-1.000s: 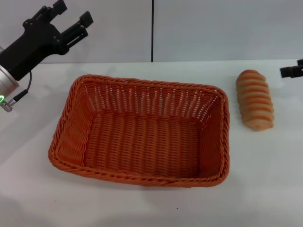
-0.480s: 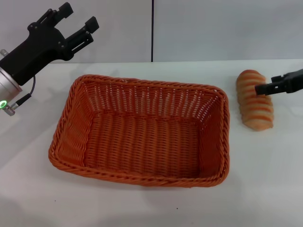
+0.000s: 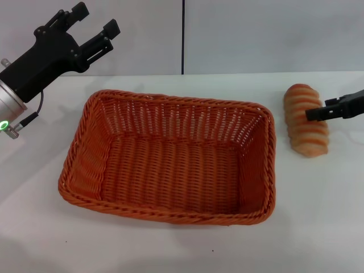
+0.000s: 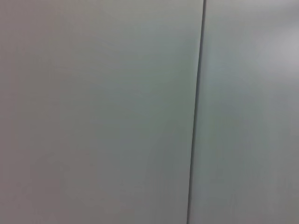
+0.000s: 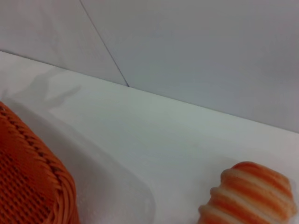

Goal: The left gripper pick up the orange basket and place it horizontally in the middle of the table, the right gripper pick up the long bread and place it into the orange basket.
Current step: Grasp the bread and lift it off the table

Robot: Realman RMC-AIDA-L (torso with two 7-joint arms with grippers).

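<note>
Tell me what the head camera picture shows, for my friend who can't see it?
A big orange basket sits empty in the middle of a white table, with a long bread lying to its right. The right gripper reaches over the bread from the right edge, while the left gripper hangs open, raised at the far left.

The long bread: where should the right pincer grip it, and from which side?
Across the middle of the long bread, coming from above. It lies flat on the table, long axis running away from the robot, so its narrow width suits the right pincer.
</note>
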